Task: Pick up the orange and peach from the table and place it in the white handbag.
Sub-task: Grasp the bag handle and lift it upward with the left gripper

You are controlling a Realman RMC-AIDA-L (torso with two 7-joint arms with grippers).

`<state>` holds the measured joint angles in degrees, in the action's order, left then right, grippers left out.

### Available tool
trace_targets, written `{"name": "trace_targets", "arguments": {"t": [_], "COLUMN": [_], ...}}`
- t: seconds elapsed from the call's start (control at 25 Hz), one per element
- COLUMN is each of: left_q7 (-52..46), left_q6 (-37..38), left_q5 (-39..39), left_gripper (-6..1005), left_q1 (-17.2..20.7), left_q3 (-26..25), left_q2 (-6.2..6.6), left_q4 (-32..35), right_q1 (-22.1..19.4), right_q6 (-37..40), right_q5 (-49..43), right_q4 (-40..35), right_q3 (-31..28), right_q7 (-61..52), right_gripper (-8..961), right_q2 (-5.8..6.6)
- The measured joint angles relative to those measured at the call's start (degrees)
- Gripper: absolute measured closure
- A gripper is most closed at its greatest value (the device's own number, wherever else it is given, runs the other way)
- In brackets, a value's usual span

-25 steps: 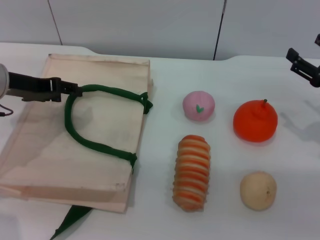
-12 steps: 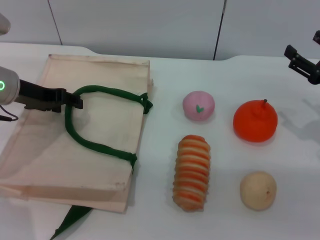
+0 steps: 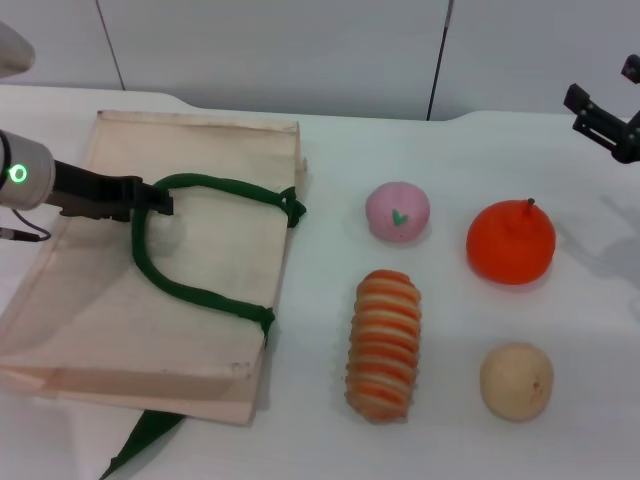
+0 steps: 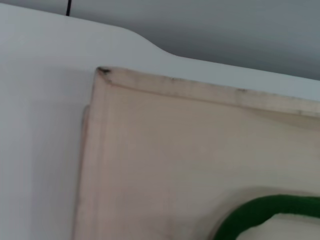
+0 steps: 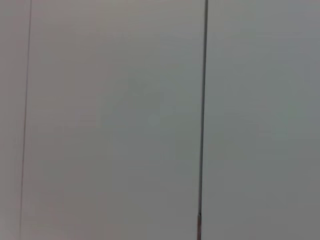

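Observation:
The white handbag (image 3: 200,290) lies flat on the left of the table, and its top corner fills the left wrist view as cream cloth (image 4: 190,150). My left gripper (image 3: 152,198) is over the bag, open at the upper bend of its green handle (image 3: 190,285); that strap (image 4: 265,210) also shows in the left wrist view. The peach (image 3: 397,211) sits to the right of the bag. Farther right rests the orange (image 3: 510,242). High above the table's far right edge, my right gripper (image 3: 603,112) hangs open, beyond the orange and holding nothing.
A striped orange-and-cream bread roll (image 3: 383,343) lies in front of the peach. A pale tan round fruit (image 3: 516,381) sits in front of the orange. A second green strap (image 3: 145,437) trails from under the bag's near edge. The right wrist view holds only grey wall panels.
My left arm has shifted a little to the right and come down closer to the bag, leaving the handle's bend where it was. The right gripper has drifted slightly up and away.

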<state>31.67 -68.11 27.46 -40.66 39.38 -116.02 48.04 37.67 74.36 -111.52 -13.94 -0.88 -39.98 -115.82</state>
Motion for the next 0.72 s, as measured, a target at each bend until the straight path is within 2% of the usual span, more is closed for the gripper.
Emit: {"name": "trace_targets", "arguments": {"t": [0.44,0.72], "left_q7": [1.75,1.81], "left_q6": [2.83,3.62], "left_q5": [-0.21,-0.78], "left_gripper": [308,351], "left_q1": [-2.43,-3.14], "left_q3": [0.06,0.15], "left_q2": [0.48,0.76], "left_q4": [-6.11,-7.80], "right_q1": [0.21,0.22], "right_q6": [0.00,0.00], "right_q5": [0.02,0.07], "right_q4": [0.06,0.07], "right_q3": [-0.09,-0.09], "right_q7": [-0.12,-0.11], "right_gripper": [74,74], "right_q2": [-0.02,-0.02]}}
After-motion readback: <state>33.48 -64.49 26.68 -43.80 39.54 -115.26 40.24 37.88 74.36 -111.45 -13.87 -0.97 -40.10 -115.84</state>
